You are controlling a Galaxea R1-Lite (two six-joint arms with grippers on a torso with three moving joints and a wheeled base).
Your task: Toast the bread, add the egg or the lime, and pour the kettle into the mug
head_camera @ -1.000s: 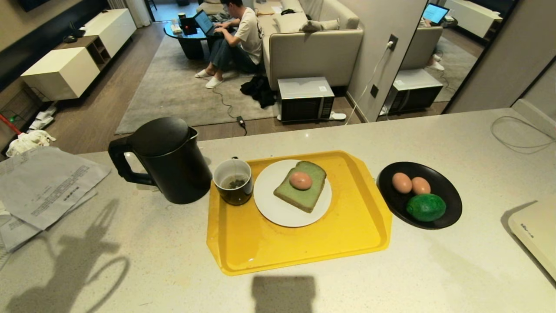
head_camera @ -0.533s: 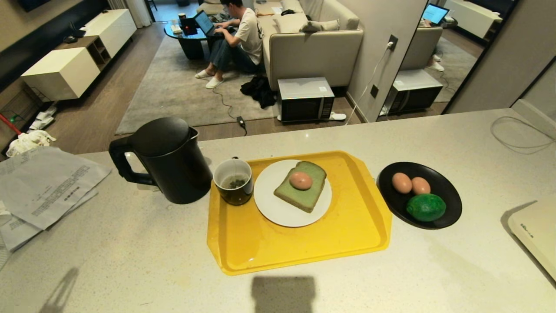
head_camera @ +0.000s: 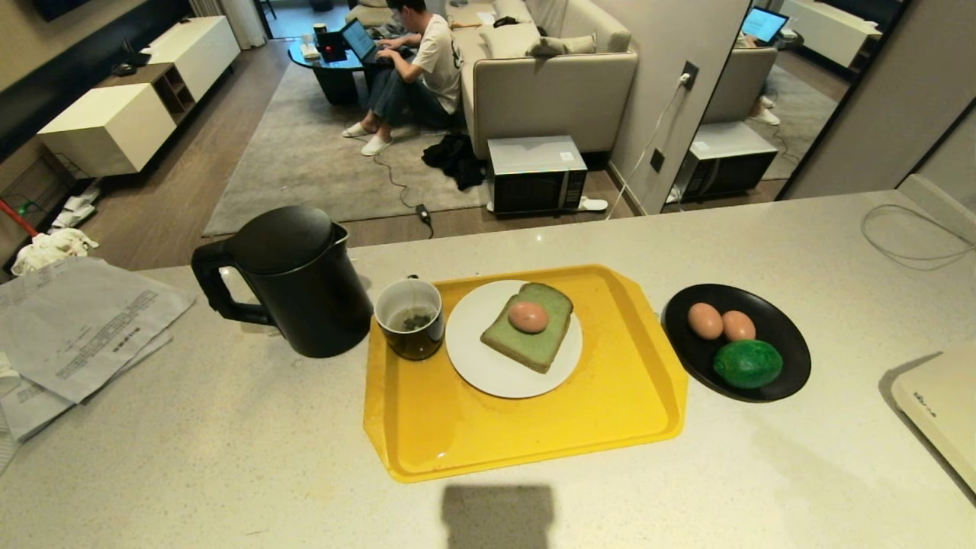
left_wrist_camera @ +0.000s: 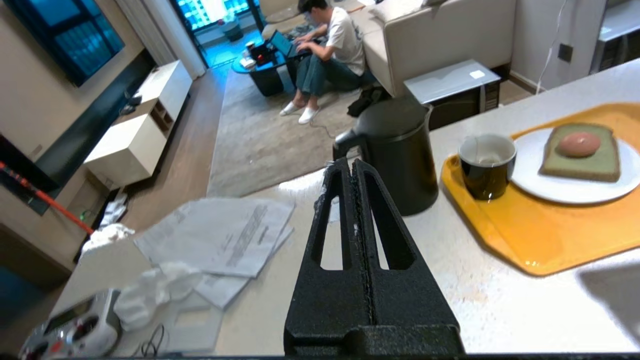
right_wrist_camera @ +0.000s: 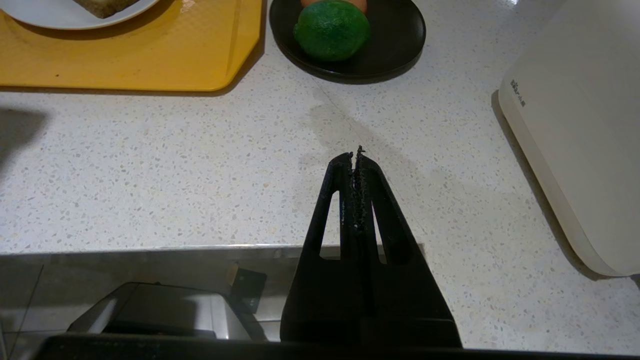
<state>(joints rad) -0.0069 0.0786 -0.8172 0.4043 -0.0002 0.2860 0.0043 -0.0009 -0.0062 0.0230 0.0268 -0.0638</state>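
Egg (head_camera: 528, 316) resting on bread (head_camera: 529, 326), frame centre; kettle (head_camera: 293, 280) and mug (head_camera: 410, 318) just left, perhaps touching. Left pincer (left_wrist_camera: 353, 167) closed, empty, above bench (head_camera: 229, 457). Right pincer (right_wrist_camera: 357, 159) likewise closed, empty.

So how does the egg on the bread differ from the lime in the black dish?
The egg is smooth, pinkish-brown and small; the lime is bright green, bumpy and clearly bigger. The egg lies on the bread on the white plate; the lime sits in the black dish beside two more eggs. Both are rounded ovals.
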